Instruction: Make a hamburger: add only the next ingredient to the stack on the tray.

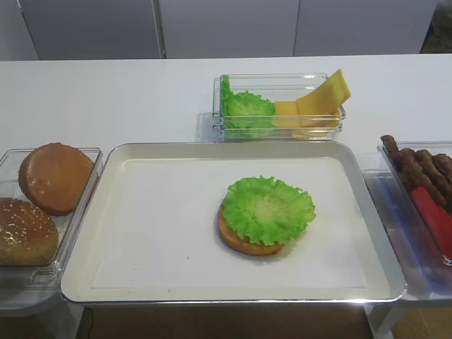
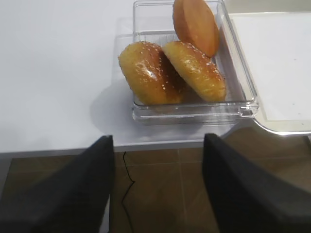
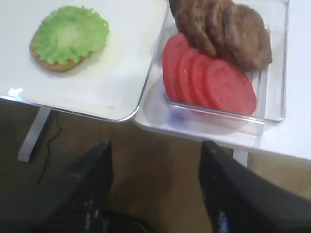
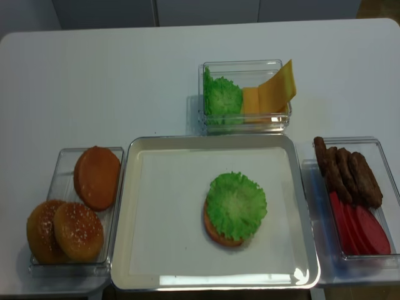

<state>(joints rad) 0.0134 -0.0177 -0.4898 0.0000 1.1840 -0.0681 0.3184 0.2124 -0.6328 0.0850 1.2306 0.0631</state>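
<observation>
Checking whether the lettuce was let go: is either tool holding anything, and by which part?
Nothing is held. Both the left tool and right tool are open and empty; the lettuce leaf lies on the bun.

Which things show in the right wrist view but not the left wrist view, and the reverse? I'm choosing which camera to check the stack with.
Only the right wrist view shows the lettuce leaf lying on the bun half, plus tomato slices and patties in a clear bin. Only the left wrist view shows the bun tops in their bin. Both share part of the tray and an open, empty end effector: right end effector, left end effector.
</observation>
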